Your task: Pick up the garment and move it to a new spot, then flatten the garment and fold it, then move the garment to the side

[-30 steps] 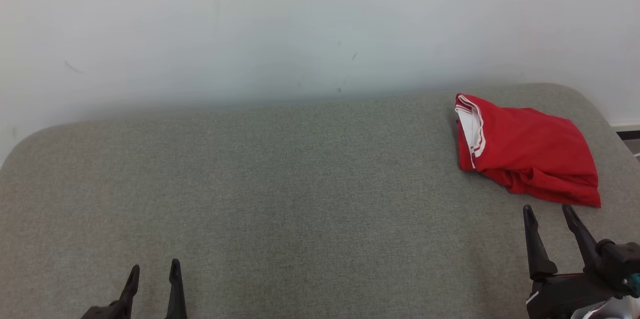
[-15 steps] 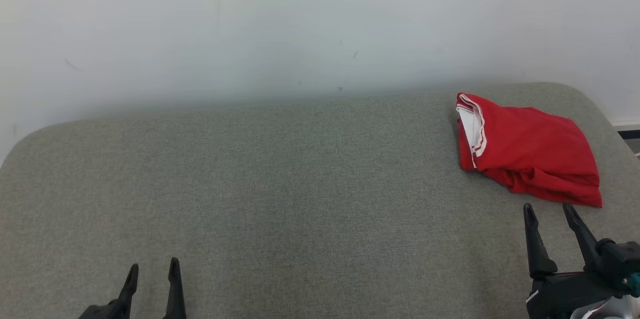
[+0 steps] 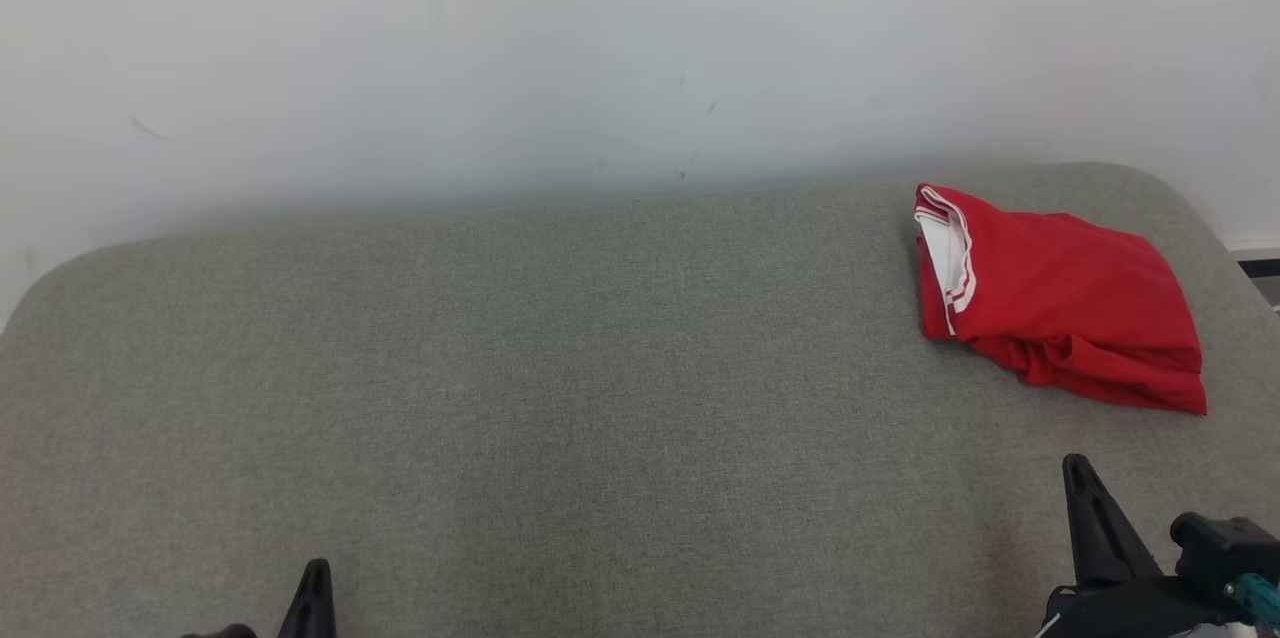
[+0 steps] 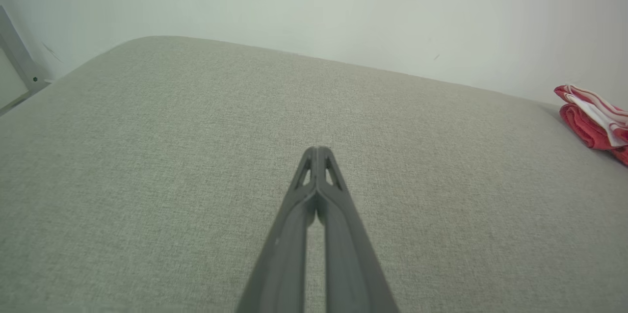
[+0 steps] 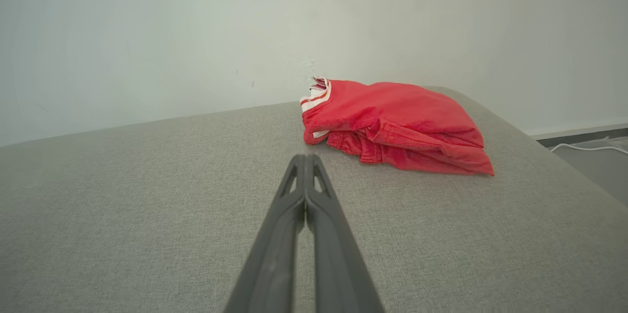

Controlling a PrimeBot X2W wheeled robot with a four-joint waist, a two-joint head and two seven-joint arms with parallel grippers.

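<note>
— Left gripper [image 4: 318, 152]: open or closed?
— Closed. Both dark fingers [image 4: 287, 244] pressed together right up to the tips, nothing pinched between. Poised low over the grey cushion [image 4: 147, 156]; touching it or not, impossible to tell.
— And the right gripper [image 5: 305, 157]?
— Same story: clamped tip to tip, empty, pointing across the same grey fabric.
— Whereabouts of the garment [image 5: 392, 121]?
— Just ahead of the right fingertips and spreading off to their right. Near, but apart, with a strip of bare cushion between. Red, folded into a compact bundle, resting on the cushion. White-banded end with thin red stripes straight beyond the tips; lumpy gathered edge nearest them.
— Seen from the left fingers?
— Well apart: far off to their right and farther ahead, striped end at the right edge of the left wrist view.
— Anything beyond?
— Pale wall [image 3: 600, 38] rising straight behind the cushion, ahead of both pairs of fingers. Off to the right of the right fingers, past the cushion's rounded edge, a patch of floor [image 5: 603, 161] with a white cable [image 5: 588, 147] lying on it.
— Between the two grippers?
— A broad stretch of grey fabric.
</note>
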